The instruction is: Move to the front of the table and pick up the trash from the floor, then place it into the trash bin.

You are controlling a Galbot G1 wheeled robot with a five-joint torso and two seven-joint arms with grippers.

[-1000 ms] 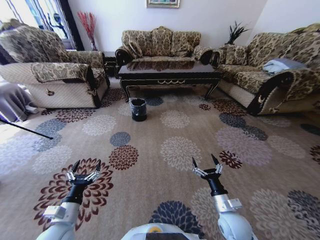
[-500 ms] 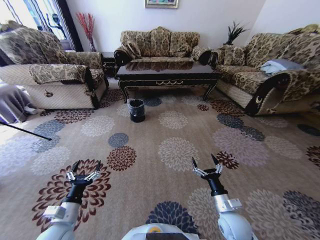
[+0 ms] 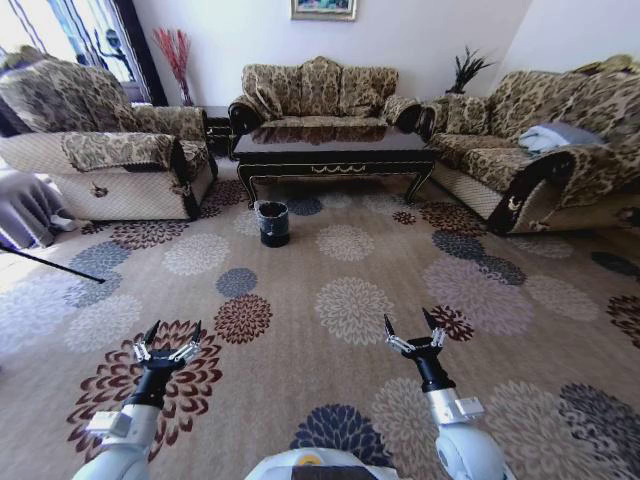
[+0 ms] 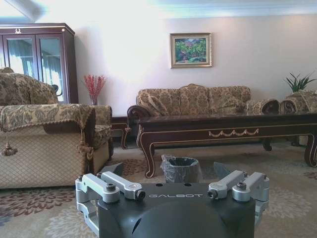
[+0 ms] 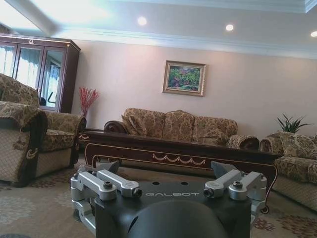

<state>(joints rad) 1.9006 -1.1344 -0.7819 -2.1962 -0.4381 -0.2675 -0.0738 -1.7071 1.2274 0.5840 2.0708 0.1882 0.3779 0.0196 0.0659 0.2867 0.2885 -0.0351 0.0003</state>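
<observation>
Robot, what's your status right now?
Left gripper and right gripper open, empty, held low. Bin ahead by table. Carpet between is open.

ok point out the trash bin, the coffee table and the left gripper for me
trash bin [image 3: 274, 223]: head view, on its black side wall below the bag-lined rim.
coffee table [image 3: 330, 140]: head view, on the glossy dark top.
left gripper [image 3: 167, 345]: head view, midway between the tips of its open fingers.
</observation>
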